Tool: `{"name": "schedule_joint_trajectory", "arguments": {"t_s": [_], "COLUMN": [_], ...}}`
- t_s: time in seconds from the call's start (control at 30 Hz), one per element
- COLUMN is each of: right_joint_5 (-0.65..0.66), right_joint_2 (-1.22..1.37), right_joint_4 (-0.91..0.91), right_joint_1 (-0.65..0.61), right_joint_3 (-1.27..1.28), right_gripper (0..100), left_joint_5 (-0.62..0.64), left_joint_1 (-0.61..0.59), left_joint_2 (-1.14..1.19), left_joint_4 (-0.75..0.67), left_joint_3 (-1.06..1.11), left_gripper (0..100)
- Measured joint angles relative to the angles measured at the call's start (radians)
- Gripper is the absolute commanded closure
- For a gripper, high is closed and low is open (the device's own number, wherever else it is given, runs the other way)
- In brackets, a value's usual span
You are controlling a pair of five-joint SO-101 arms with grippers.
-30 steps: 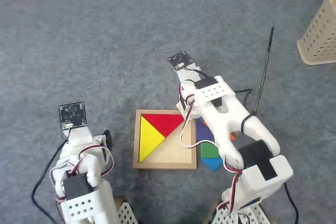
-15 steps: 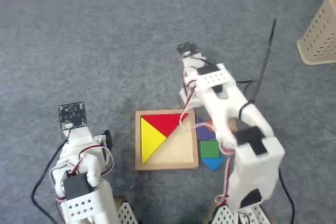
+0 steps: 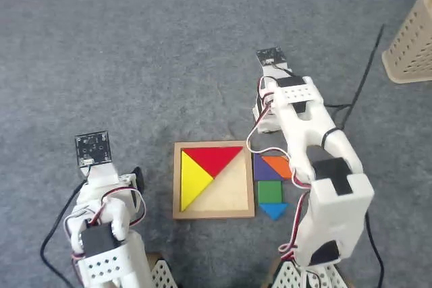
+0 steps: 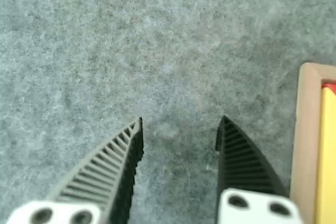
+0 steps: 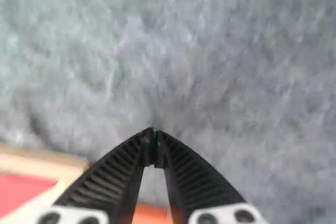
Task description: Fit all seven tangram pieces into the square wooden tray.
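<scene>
- The square wooden tray (image 3: 214,214) sits on the grey, fuzzy-looking desk (image 3: 135,65), between the two arms and close to their bases.
- Two pieces are in it: a red triangle (image 3: 214,158) along the far edge and a yellow triangle (image 3: 192,179) down the left side. They meet along a diagonal, and bare wood shows across the rest of the tray floor.
- Four more pieces are lined up just beside the tray's right edge. There's a purple piece (image 3: 263,168) touching an orange triangle (image 3: 280,165), a green square (image 3: 270,193) right in front of them, and a blue triangle (image 3: 273,211) nearest the arm base.
- The right gripper (image 5: 152,135) is pinched fully closed with its tips touching and nothing between them. It hangs over bare desk just past the tray's far right corner.
- The left gripper (image 4: 178,129) is spread wide and holds nothing. It's low over the desk just left of the tray, and its wrist view catches the tray rim plus a sliver of yellow.
- A pale slatted basket (image 3: 412,38) sits at the far right edge, well apart from everything else.
</scene>
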Motion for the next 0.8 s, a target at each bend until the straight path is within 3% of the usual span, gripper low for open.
{"name": "schedule_joint_trajectory", "arguments": {"t_s": [0.2,0.43,0.8], "right_joint_5": [0.041,0.109,0.129], "right_joint_2": [-0.16,-0.31,-0.318], "right_joint_4": [0.087,0.015,-0.074], "right_joint_1": [-0.081,-0.222,-0.267], "right_joint_3": [0.063,0.296,0.365], "right_gripper": [98.7,81.8,83.2], "left_joint_5": [0.0,0.0,0.0], "left_joint_1": [0.002,0.002,0.002], "left_joint_2": [0.0,0.0,0.0], "left_joint_4": [0.0,0.0,0.0], "left_joint_3": [0.0,0.0,0.0], "left_gripper": [78,78,78]}}
